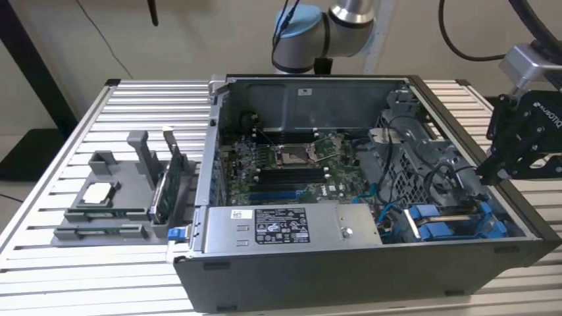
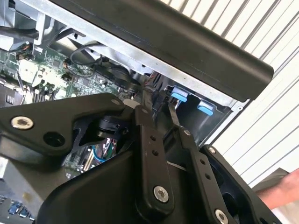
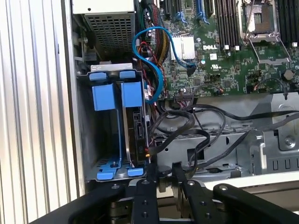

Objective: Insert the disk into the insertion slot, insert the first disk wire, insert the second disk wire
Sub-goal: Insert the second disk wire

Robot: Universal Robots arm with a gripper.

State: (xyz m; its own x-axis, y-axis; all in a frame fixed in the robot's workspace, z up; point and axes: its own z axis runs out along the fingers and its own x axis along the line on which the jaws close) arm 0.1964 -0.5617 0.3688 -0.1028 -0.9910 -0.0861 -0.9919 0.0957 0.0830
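End effector (image 1: 488, 174) above open case (image 1: 351, 280), slatted table (image 1: 88, 270), beige wall (image 1: 202, 39).

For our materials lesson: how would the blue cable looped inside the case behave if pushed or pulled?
The blue cable hangs in a loose loop, so it is probably floppy and would bend, not slide. It looks thin, so likely light. Black wires cross nearby, so it might snag.

White printed label (image 1: 279, 227) on power supply box (image 1: 351, 224), white lettering (image 3: 206, 46) on motherboard (image 3: 233, 70)
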